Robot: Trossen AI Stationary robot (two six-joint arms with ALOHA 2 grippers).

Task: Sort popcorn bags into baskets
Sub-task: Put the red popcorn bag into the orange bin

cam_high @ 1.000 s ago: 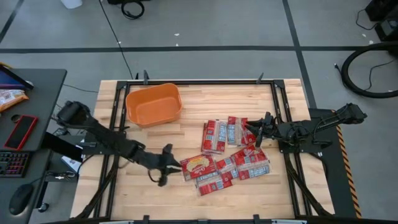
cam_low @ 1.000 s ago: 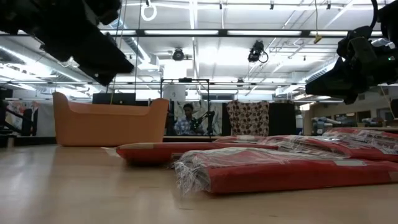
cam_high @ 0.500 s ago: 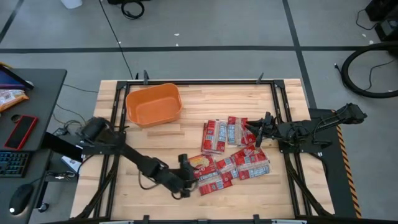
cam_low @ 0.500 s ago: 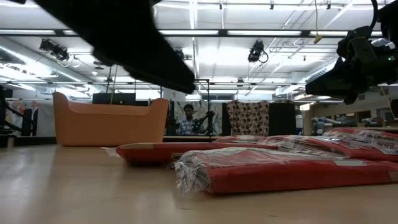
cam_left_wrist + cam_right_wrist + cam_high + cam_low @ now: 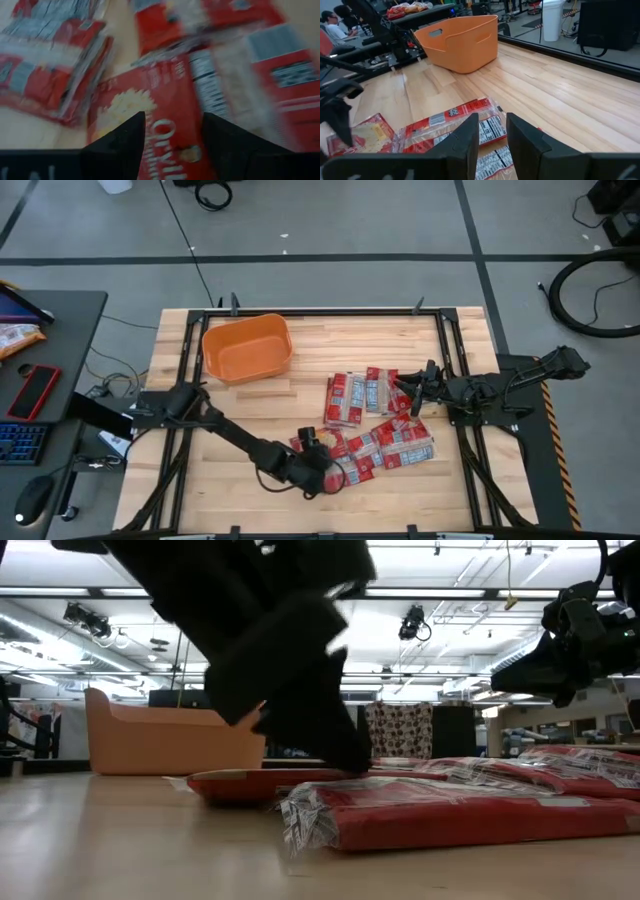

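Observation:
Several red popcorn bags (image 5: 375, 420) lie flat and overlapping on the table's right half. The one with yellow popcorn (image 5: 150, 115) is at the cluster's left end. The orange basket (image 5: 247, 348) stands on its base at the far left, also seen in the low view (image 5: 175, 735) and right wrist view (image 5: 460, 40). My left gripper (image 5: 320, 470) is open low over the yellow-popcorn bag, a finger on either side of its print (image 5: 172, 145). My right gripper (image 5: 415, 390) waits, narrowly open (image 5: 492, 135), above the cluster's right end. My left gripper comes slanting down from the table's left, and its fingertips (image 5: 345, 755) reach the top face of the yellow-popcorn bag (image 5: 260, 782), which lies flat on the table. Whether they touch it I cannot tell.
Bare wood lies in front of the basket and along the near left (image 5: 210, 490). Dark frame rails (image 5: 445, 350) run along the table's edges. A desk at the left holds a phone (image 5: 33, 392), a keyboard and an orange snack bag (image 5: 18, 335).
My left arm has swung toward the table's right and near edge and come down, from beside the bags' left end to over the yellow-popcorn bag. The bags and the right arm have stayed put.

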